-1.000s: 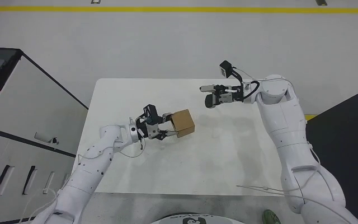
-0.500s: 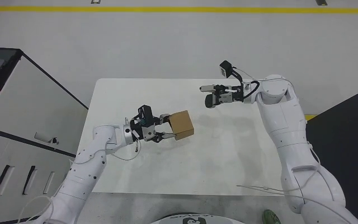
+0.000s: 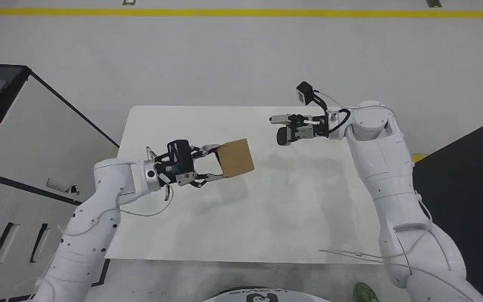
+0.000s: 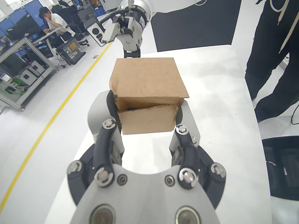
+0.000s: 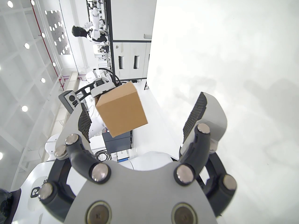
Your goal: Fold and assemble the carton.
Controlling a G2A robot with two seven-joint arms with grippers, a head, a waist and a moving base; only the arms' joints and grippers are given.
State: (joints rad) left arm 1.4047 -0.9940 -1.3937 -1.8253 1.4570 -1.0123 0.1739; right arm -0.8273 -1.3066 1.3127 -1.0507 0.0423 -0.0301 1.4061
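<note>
Looking down from the top view, I have the carton (image 3: 236,156) clamped in the left end effector (image 3: 213,162), sitting at 3 o'clock from that wrist and apparently held clear of the surface (image 3: 302,219). The right end effector (image 3: 278,128) hangs well apart, with its fingers spread and nothing between them. From it the carton lies at roughly 8 o'clock, so the left arm is far nearer and already has contact.

On the left wrist view, the fingers (image 4: 112,108) pinch the two side walls at the carton's (image 4: 147,82) near end. That end is not closed: one flap (image 4: 147,122) hangs toward the camera with a gap above it. The carton's far, closed end points straight at the other arm's end effector (image 4: 127,29).

On the right wrist view, the carton (image 5: 121,110) shows a closed face and one corner, framed between my own released fingers (image 5: 201,108) but well beyond them. I judge the unfinished end faces away from this arm, so any help here means reaching around or turning the carton.
</note>
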